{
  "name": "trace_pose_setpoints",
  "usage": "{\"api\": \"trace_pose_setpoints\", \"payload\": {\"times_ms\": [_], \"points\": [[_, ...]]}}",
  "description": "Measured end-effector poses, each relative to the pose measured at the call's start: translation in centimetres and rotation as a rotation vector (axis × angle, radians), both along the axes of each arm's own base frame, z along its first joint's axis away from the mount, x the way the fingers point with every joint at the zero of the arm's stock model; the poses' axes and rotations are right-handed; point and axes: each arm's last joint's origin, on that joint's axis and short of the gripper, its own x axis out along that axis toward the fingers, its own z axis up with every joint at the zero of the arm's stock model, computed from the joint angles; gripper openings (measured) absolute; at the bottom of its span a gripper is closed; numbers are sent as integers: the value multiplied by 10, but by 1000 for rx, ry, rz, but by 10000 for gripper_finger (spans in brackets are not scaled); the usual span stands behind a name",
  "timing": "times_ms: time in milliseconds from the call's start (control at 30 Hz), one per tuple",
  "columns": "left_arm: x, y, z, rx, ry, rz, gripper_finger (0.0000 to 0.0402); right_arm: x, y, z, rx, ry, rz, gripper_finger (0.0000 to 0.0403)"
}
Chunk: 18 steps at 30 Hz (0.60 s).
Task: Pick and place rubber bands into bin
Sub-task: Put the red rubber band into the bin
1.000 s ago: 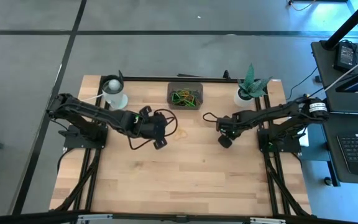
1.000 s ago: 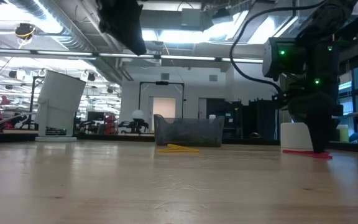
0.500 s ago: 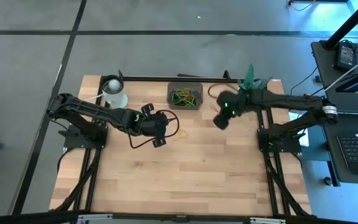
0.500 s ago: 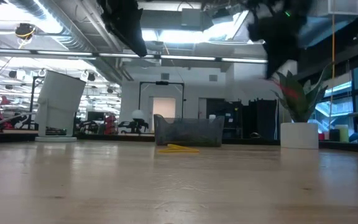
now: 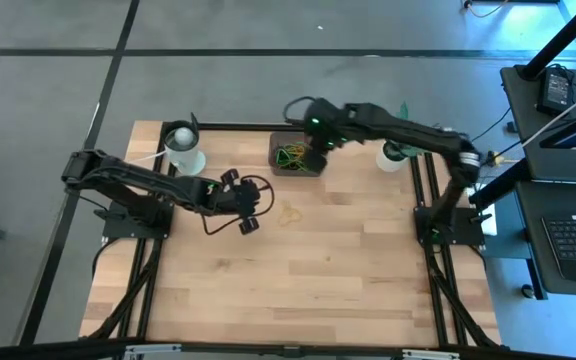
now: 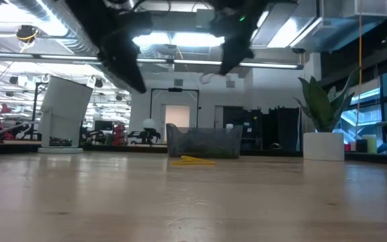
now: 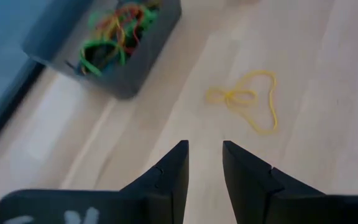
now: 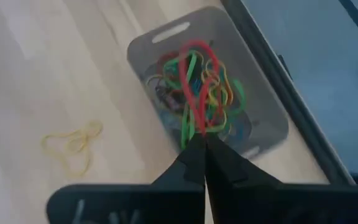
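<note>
**Progress check: one band in transit, yellow bands still on the table**

Nearest the front edge the wooden table (image 5: 298, 290) is bare boards. Mid-table, the left gripper (image 7: 204, 163) hangs a little above the surface with its fingers spread a narrow gap apart and nothing between them. It points toward the loose yellow rubber bands (image 7: 246, 103) lying flat on the wood just in front of the bin. I read them as two tangled loops, but cannot rule out a single twisted one. No other loose bands show on the table from overhead.

Farther back, the right gripper (image 8: 202, 147) sits above the bin (image 5: 278, 148) at the rear middle of the table. Its fingers are pressed together on a red rubber band (image 8: 199, 74), which dangles over the bin's contents. Not released yet.

Inside the bin: a tangled heap of green, yellow, red and orange loops. Too knotted to count; several at least.

Judgement: most of the job looks done. Remaining: drop the red band, then collect the yellow ones, which fall to the left arm.

Count: bin, one. Grippers, two. Bands held, one. Bands loose, one or two. At the rear corners: one white lamp (image 5: 184, 152), one potted plant (image 5: 402, 140).
</note>
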Motion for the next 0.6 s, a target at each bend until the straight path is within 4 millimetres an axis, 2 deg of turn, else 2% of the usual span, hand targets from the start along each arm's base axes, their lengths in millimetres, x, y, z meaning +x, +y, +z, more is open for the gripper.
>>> {"api": "trace_pose_setpoints", "payload": {"times_ms": [133, 267, 433, 600], "points": [[-18, 1, -11, -29, -8, 8, 87, 34, -25, -19, 4, 41, 42, 0], [-38, 3, -16, -55, -44, 33, 82, 56, -50, -47, 43, 90, 38, 0], [-65, 6, -18, -65, -92, 23, 78, 65, -72, -82, 84, 168, 4, 0], [-90, 11, -16, -58, -179, 3, 68, 67, -82, -108, 124, 231, -20, 0]]}}
